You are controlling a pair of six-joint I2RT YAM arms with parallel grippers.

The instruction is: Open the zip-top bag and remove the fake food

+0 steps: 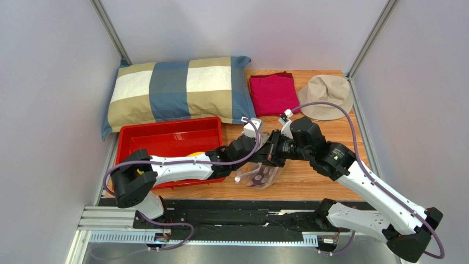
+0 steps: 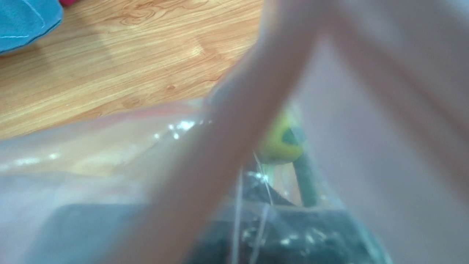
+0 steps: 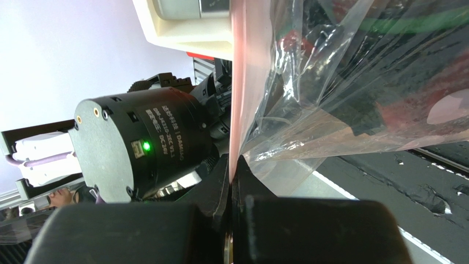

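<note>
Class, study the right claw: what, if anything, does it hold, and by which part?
The right claw is shut on the zip-top bag, pinching the pink zip strip along its mouth.

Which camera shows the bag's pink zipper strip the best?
The right wrist view: the pink zip strip runs sharp and straight down, pinched by the right gripper. The left wrist view shows it only as a blurry pink band. The top view shows just the lower part of the zip-top bag.

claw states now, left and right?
Left claw: at the zip-top bag, closed.
Right claw: closed on the bag's pink zip strip.
</note>
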